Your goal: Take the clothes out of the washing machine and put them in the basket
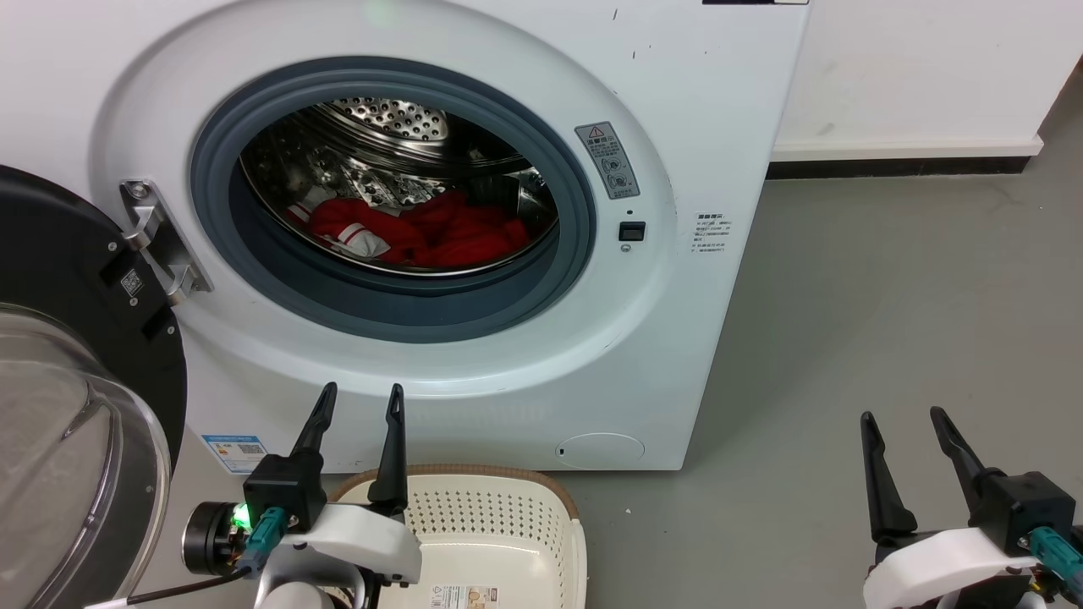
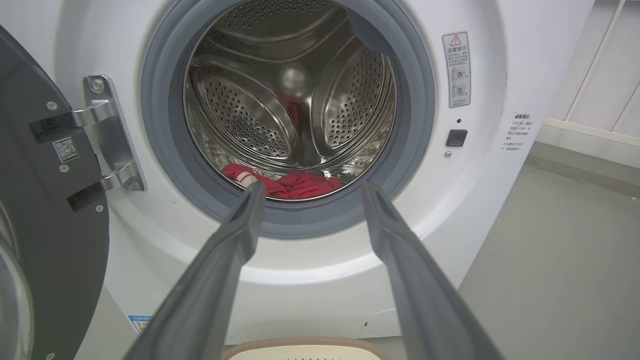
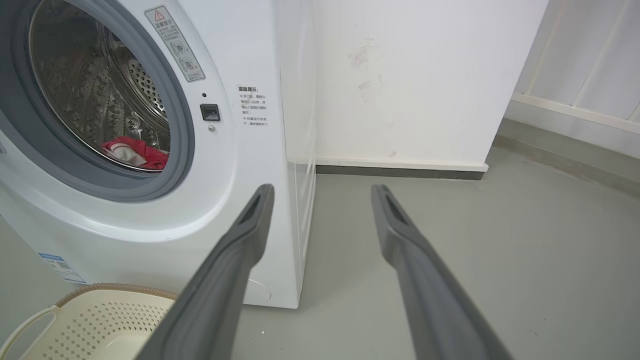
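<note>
The white washing machine (image 1: 694,127) stands with its door swung open to the left. Red clothes (image 1: 440,233) with white panels lie at the bottom of its steel drum; they also appear as clothes (image 2: 295,185) in the left wrist view and clothes (image 3: 137,152) in the right wrist view. The cream basket (image 1: 499,516) sits on the floor in front of the machine, with nothing in the part I can see. My left gripper (image 1: 361,397) is open above the basket's rear rim, below the drum opening. Over the floor to the machine's right hangs my right gripper (image 1: 904,414), open with nothing between its fingers.
The black-framed glass door (image 1: 76,423) juts out at the left, close beside my left arm. Grey floor (image 1: 888,321) stretches to the right of the machine, bounded by a white wall (image 1: 922,76) with a dark skirting.
</note>
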You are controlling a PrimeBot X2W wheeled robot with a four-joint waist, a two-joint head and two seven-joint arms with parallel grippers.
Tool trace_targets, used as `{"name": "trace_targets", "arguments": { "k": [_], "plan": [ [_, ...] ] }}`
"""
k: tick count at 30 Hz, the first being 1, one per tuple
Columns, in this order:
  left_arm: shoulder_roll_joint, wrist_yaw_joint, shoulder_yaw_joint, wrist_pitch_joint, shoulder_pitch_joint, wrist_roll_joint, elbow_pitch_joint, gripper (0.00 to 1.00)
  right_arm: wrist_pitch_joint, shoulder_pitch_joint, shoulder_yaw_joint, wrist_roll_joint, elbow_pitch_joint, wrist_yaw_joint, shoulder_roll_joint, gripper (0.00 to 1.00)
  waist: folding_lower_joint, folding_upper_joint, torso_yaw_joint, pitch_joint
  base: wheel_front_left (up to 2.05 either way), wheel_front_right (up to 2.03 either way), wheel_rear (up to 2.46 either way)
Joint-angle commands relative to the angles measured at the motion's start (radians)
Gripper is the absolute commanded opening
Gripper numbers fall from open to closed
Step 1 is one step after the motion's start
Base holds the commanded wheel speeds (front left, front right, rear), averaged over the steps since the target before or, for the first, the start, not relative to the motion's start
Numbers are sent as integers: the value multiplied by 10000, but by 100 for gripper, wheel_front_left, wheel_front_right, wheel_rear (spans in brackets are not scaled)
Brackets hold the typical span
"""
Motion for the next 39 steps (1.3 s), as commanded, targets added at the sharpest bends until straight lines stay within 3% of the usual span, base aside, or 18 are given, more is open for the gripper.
{"name": "trace_targets", "arguments": {
  "k": [1,12,29,39],
  "plan": [
    [45,43,-8,-81,-111,189,25,100,-85,84,16,-158,-64,-3,-42,100,0,-1,1,-3,0,0,0],
    [-10,88,-61,-285,-122,776,224,100,-202,152,34,-758,-40,-3,-44,100,0,-1,24,18,0,0,0],
    [-47,50,132,-273,-301,597,531,100,-199,32,108,-567,24,-3,-43,100,0,-1,-2,135,0,0,0],
    [294,-111,362,-237,-1944,443,1256,100,-232,-651,261,-536,-238,-5,-40,100,0,-1,-510,1475,0,0,0]
  ]
}}
